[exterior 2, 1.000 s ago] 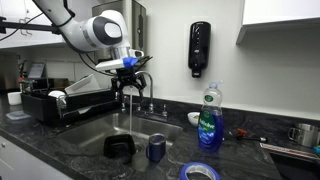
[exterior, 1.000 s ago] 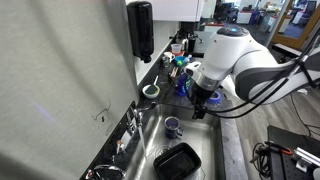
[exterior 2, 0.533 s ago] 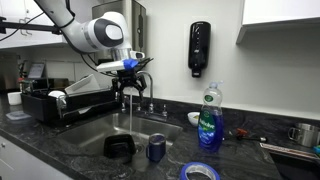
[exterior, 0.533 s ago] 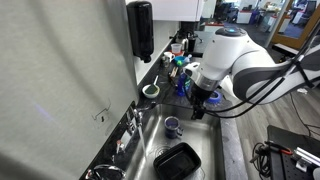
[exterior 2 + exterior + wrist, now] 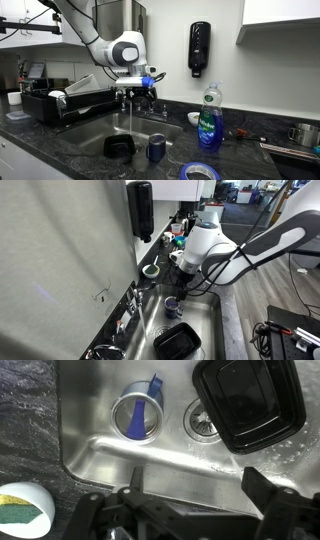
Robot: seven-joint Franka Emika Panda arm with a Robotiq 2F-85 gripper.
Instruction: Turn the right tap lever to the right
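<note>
The sink tap stands at the back of the steel sink, with water running from its curved spout. The right tap lever is a short chrome handle to the right of the spout. In an exterior view it shows small and unclear by the wall. My gripper hangs open and empty above the basin near the blue cup, apart from that lever and the spout. In an exterior view it hangs in front of the sink's back edge. The wrist view shows both fingers spread over the basin; the lever is not visible there.
In the sink lie a blue cup and a black container. A bowl with a sponge sits on the counter. A dish soap bottle, a blue tape roll and a dish rack flank the sink. A soap dispenser hangs on the wall.
The arm has swung toward the wall and down, bringing the gripper lower over the basin, near the blue cup. The gripper stays open.
</note>
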